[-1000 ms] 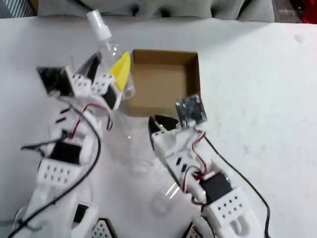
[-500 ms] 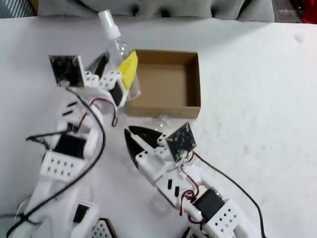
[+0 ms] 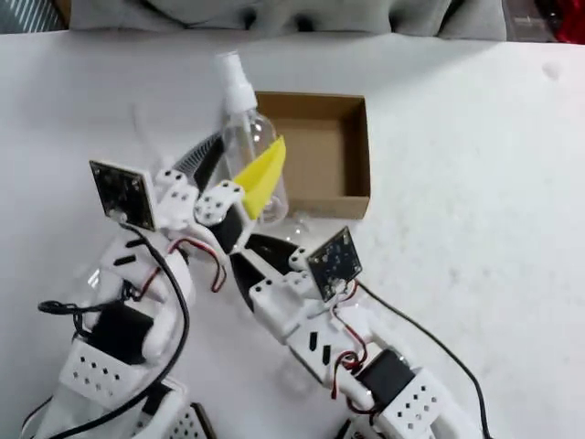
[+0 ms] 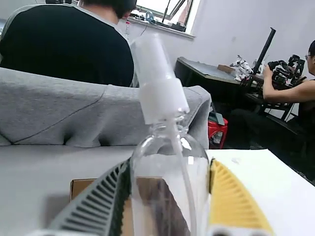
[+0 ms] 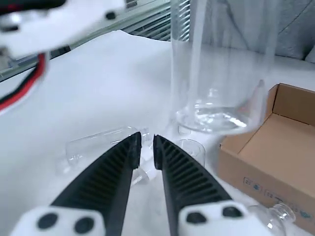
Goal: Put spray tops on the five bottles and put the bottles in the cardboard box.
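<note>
Spray-topped bottle [image 4: 167, 162] clamped in left tool [image 3: 249, 151], beside cardboard box [image 3: 355, 155]

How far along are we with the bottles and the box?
Done: one bottle has its spray top on. In hand: the left gripper holds that bottle at the edge of the box, not yet inside. Left: the box looks empty, and topless bottles lie on the table, one ahead of the empty right gripper, another by the box.
</note>
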`<action>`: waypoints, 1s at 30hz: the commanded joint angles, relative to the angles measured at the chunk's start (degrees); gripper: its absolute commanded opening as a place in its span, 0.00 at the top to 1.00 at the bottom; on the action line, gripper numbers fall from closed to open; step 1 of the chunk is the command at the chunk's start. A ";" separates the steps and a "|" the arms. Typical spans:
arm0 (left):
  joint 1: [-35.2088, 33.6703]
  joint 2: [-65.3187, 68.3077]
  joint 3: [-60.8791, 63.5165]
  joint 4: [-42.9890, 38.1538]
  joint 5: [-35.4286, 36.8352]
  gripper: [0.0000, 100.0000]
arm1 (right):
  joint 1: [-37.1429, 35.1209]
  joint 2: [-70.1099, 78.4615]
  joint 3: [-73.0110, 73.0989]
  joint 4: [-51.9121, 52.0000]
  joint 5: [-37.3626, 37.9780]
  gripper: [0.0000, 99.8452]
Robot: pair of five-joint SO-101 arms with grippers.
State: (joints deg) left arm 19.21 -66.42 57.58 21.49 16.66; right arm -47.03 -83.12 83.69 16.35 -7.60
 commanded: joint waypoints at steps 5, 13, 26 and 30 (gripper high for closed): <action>0.92 -1.89 -0.62 6.42 -6.68 0.98 | 5.76 -0.92 -0.62 -1.36 -0.18 0.98; 0.92 -1.98 -0.62 7.12 -6.68 0.98 | 7.87 -0.92 -0.70 -1.45 -0.18 0.98; 4.88 -10.33 2.73 9.41 -6.86 0.98 | 10.24 -0.57 -0.88 -1.36 -0.18 0.98; 4.26 -11.03 3.34 9.14 -7.03 0.98 | 10.24 -0.92 -0.70 -0.92 -0.18 0.98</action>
State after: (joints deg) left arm 22.55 -76.97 60.75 30.55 10.15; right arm -37.80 -83.21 84.22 16.18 -7.52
